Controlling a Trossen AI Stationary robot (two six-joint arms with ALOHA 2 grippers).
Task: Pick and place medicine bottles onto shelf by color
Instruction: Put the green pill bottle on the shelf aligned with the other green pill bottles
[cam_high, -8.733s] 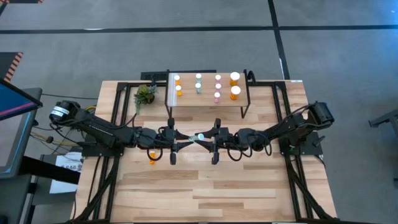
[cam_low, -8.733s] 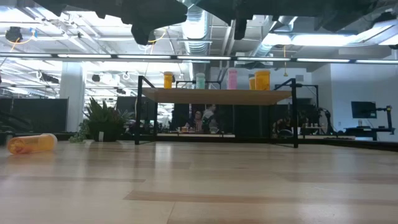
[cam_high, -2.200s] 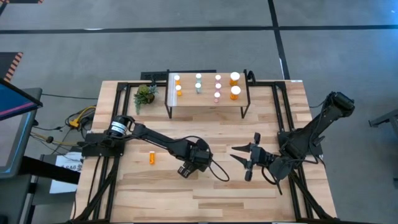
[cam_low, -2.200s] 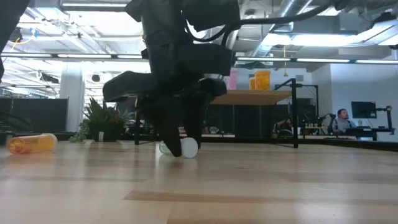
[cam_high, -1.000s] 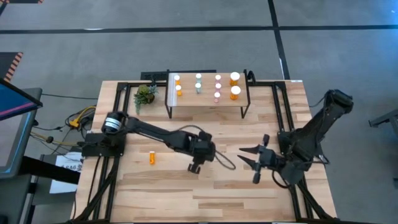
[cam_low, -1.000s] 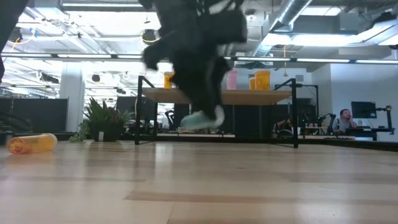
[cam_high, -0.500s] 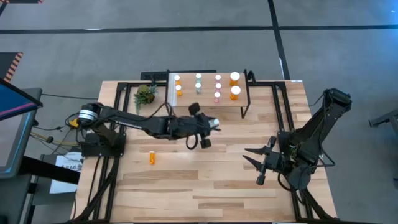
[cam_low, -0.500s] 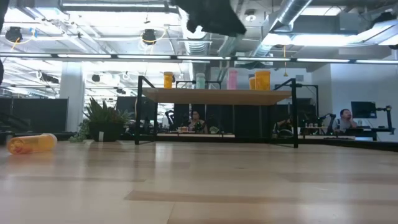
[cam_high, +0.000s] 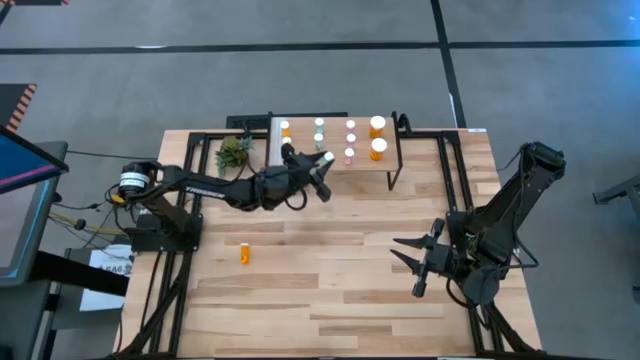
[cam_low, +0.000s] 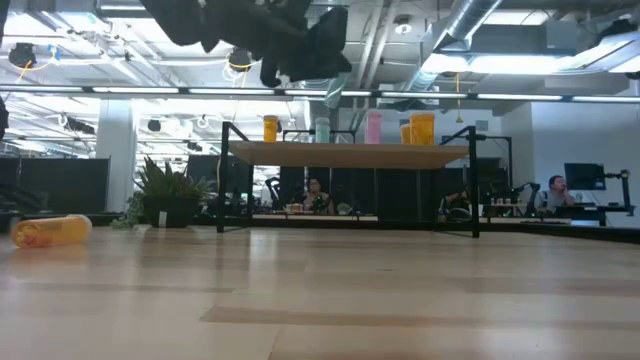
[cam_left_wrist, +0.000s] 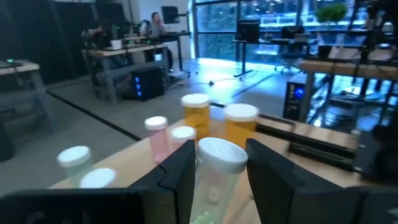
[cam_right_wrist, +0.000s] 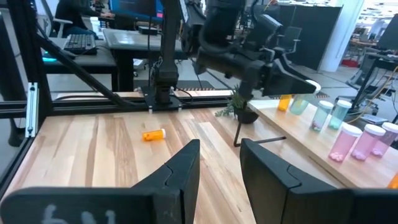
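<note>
We are holding a teal bottle (cam_left_wrist: 214, 177) clamped in our left end effector (cam_high: 320, 177) above the shelf's (cam_high: 360, 170) near edge, apparently by the teal vials (cam_high: 319, 132). Our right end effector (cam_high: 412, 265) is waiting, fingers apart and empty, over the table (cam_high: 330, 290). 1 orange bottle (cam_high: 244, 253) is lying there.

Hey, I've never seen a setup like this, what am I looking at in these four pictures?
Two robot arms work at a wooden table. One picture looks down from above, one sits level with the tabletop, and two come from cameras on the arms' wrists. The left gripper holds a teal bottle in its jaws, up by the small shelf, where more white-capped bottles already stand. One orange bottle lies on its side on the table. The right gripper waits empty, jaws apart, near the right edge.
</note>
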